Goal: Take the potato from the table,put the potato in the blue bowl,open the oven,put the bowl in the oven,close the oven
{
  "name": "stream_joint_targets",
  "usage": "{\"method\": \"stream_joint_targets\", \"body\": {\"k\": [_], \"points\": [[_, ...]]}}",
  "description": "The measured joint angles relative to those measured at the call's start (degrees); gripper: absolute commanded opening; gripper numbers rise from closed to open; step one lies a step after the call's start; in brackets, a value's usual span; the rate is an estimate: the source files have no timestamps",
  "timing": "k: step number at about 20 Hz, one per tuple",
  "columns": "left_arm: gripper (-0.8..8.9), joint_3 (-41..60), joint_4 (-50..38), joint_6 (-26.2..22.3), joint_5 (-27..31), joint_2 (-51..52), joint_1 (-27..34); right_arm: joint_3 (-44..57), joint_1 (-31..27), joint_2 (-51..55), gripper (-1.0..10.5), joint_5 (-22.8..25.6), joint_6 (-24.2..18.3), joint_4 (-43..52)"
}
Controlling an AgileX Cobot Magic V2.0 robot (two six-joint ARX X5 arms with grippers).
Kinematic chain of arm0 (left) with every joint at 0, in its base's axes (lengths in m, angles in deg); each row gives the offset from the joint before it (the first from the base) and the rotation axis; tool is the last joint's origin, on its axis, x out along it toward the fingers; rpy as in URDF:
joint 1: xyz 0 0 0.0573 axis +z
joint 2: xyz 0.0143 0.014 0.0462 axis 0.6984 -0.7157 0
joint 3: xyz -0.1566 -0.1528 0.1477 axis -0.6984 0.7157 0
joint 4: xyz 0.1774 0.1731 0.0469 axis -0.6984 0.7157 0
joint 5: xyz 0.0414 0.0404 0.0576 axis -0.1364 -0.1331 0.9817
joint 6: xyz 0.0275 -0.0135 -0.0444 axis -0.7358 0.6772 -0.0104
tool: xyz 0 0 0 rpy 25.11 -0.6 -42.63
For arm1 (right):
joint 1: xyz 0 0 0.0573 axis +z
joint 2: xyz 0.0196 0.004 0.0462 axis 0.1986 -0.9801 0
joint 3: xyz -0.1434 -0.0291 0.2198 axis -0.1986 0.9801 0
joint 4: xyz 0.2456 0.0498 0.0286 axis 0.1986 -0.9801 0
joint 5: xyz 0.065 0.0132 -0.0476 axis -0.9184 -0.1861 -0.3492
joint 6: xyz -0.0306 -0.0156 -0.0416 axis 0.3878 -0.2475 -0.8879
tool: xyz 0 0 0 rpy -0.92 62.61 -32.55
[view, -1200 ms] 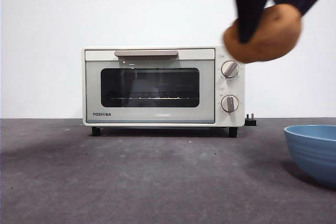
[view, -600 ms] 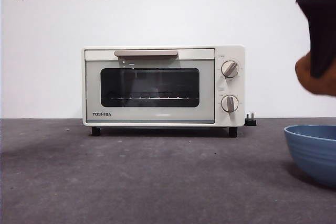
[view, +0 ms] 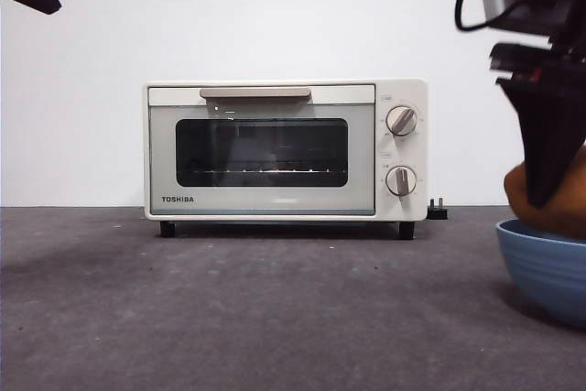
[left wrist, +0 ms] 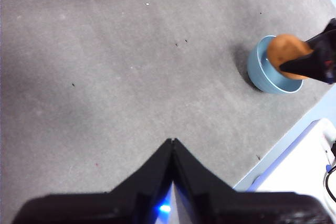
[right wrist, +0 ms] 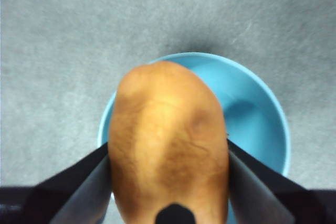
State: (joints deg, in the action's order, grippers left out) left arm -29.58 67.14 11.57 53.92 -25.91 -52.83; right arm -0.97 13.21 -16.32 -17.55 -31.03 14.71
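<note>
Presently, the large, smooth, orange-brown oval potato (right wrist: 168, 145) is clamped between the two black jaws of the right gripper (right wrist: 169, 169) and is held directly over the round, matte blue bowl (right wrist: 257, 124). In the front view its underside appears to sit at or just below the bowl's rim, though contact with the bowl's floor cannot be confirmed, since the bowl is cut by the frame edge. The left gripper (left wrist: 172, 148) is held well apart over the dark grey speckled table (left wrist: 131, 66), its jaws pressed together on nothing. The cream-white toaster oven (view: 284, 148) is seen with its dark glass door shut and its beige bar handle (view: 255, 92) untouched.

Step in hand is judged to be placement of the potato in the bowl. Risks noted: the potato covers much of the bowl's opening, so an off-centre release could land it on the rim and roll it onto the table; a release from too high could tip or shift the bowl; the jaws could catch the rim when withdrawn.
</note>
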Motion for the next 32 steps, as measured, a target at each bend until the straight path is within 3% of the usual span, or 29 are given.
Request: {"method": "stream_joint_targets", "body": {"k": [1,4,10,14,32], "points": [[-0.05,0.0,0.0,-0.02,0.0,0.0,0.0,0.0,0.0,-0.92,0.2,0.02,0.13,0.22],[-0.05,0.0,0.0,-0.02,0.0,0.0,0.0,0.0,0.0,-3.85,2.4,0.66,0.9,0.74],[-0.05,0.0,0.0,-0.02,0.0,0.0,0.0,0.04,0.0,-5.01,2.6,0.74,2.4,0.81],[-0.05,0.0,-0.02,-0.02,0.0,0.0,0.0,0.04,0.0,-5.01,4.8,1.09,2.71,0.9],[-0.05,0.0,-1.95,0.0,0.0,0.0,0.0,-0.94,0.0,-1.11,4.8,2.16,2.73,-1.97]]}}
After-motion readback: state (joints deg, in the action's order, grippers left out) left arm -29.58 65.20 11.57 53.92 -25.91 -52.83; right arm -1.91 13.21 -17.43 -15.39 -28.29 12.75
